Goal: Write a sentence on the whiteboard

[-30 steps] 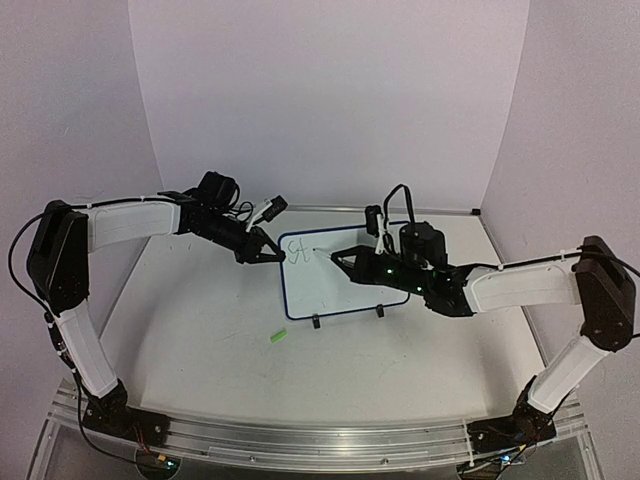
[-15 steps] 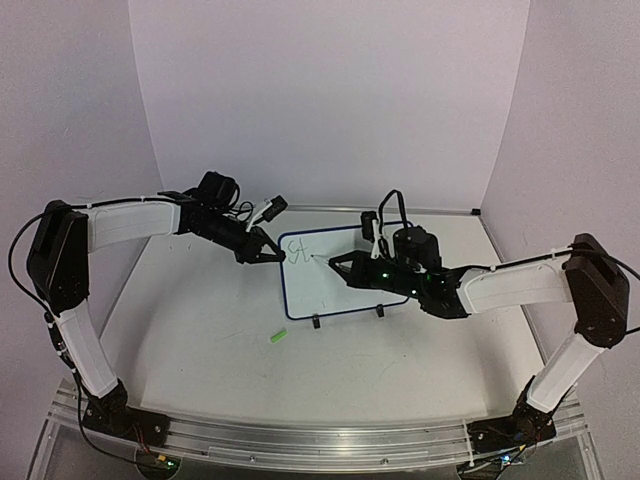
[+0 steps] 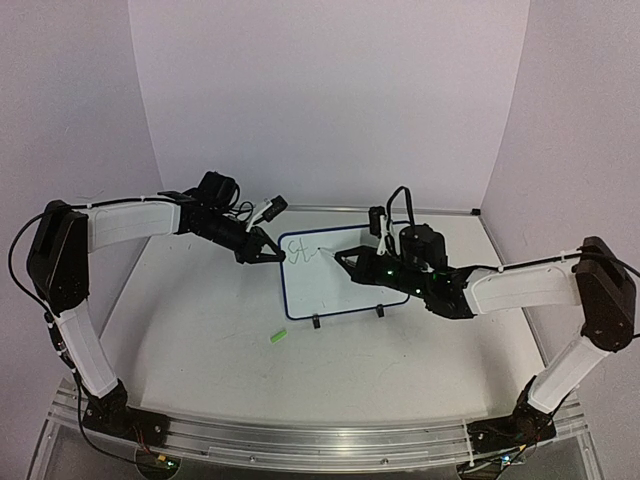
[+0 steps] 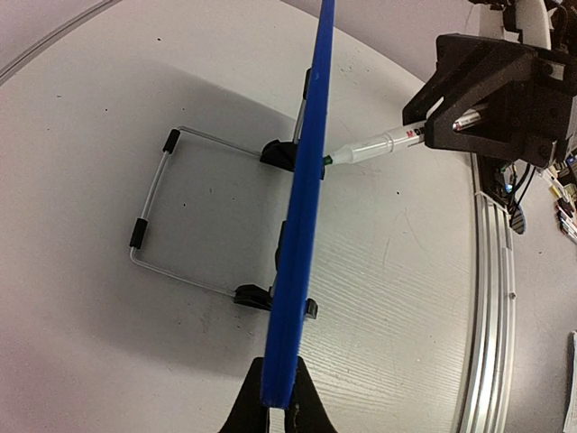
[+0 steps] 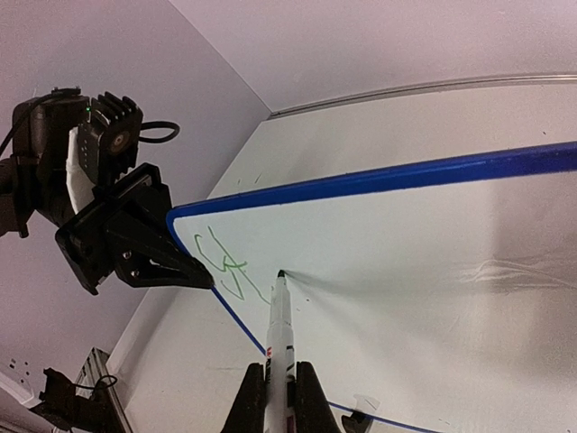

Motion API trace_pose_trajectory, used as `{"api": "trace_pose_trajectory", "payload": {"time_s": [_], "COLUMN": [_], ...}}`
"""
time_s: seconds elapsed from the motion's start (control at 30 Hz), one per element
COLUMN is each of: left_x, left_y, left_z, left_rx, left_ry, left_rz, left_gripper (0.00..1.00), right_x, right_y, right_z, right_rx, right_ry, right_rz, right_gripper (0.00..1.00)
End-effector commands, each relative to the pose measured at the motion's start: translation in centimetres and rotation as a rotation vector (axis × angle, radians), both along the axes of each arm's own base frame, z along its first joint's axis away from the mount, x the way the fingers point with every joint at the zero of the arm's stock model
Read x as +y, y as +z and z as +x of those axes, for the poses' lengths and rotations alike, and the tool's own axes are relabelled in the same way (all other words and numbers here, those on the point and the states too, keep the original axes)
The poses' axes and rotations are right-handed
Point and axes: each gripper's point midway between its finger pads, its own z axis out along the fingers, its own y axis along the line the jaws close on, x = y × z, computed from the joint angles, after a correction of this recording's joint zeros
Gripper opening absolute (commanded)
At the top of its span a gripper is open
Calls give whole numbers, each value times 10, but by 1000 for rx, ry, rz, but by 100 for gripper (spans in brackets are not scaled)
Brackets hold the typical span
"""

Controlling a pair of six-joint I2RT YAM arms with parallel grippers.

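A: Blue frame (image 4: 302,225) first. Why is the left gripper (image 3: 262,254) on it at all?

B: To brace it, I'd say. Its jaws are pressed together on the frame's left edge, so the whiteboard (image 3: 345,290) stands immediately to that gripper's right. The board is upright on its two clip feet (image 3: 317,322), with the wire stand (image 4: 167,225) propping it from behind. A board that light would likely rock back under a pen without that pinch.

A: And the little green piece (image 3: 277,338) below?

B: Perhaps the pen's cap. It lies on the worktop (image 3: 190,330) in front of the board, well apart from both grippers and out of the way of the writing.

A: Then the green marks?

B: That's the sentence (image 5: 225,266), barely begun. A couple of looping letters sit in the board's top left corner, close beside the left gripper. I can't read a whole word, so I judge most of the writing is not yet done.

A: What about the pen itself?

B: The marker (image 5: 279,329) sticks out ahead of the right gripper (image 3: 347,258), whose jaws are clamped on its barrel. In the wrist view its tip touches the white surface just right of the strokes. It lies along the gripper's own axis, which I judge lets the arm both press and steer.
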Motion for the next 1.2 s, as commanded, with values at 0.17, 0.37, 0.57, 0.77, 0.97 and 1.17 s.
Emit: {"api": "trace_pose_trajectory", "payload": {"time_s": [0.17,0.37,0.57,0.77,0.97,1.17], "left_x": [0,-1,0,0,0,0], "left_y": [1,1,2,2,2,2], "left_z": [1,0,0,0,0,0], "left_rx": [-24,-26,-29,-28,-27,-28], "left_ry": [6,4,4,4,5,5], "left_rz": [40,39,40,40,41,41], "left_gripper": [0,0,0,0,0,0], "right_x": [13,15,11,5,5,6], "right_y": [16,8,-4,-19,-19,-22], "right_z": [9,10,6,1,1,0], "right_rx": [-37,-25,2,33,30,41], "right_ry": [18,23,24,20,19,24], "right_rz": [29,21,7,-9,-10,-14], "right_gripper": [0,0,0,0,0,0]}}
